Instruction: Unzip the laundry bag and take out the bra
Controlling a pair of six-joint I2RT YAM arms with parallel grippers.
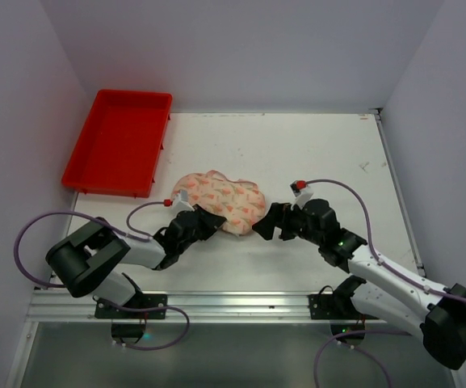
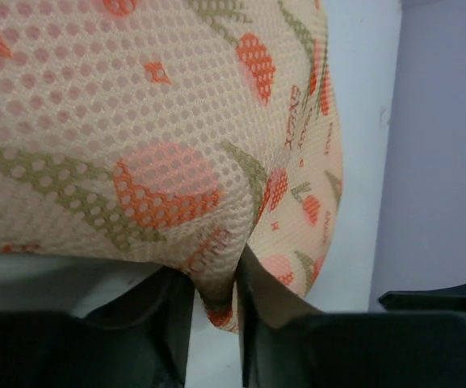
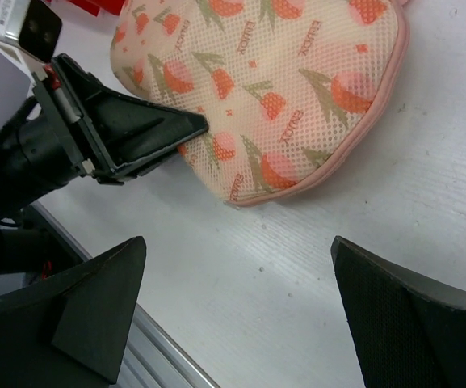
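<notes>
Left wrist view: laundry bag (image 2: 176, 121) edge was pinched by the left gripper (image 2: 214, 301); right gripper (image 3: 238, 242) was held wide, just beside the bag.

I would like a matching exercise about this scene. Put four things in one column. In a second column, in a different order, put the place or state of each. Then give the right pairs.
Column one
1. laundry bag
2. red tray
3. left gripper
4. right gripper

Column two
A. open wide, not touching the bag
B. at the far left corner of the table
C. lying between the two grippers
D. shut, pinching the bag's edge

Right pairs: 1-C, 2-B, 3-D, 4-A
</notes>
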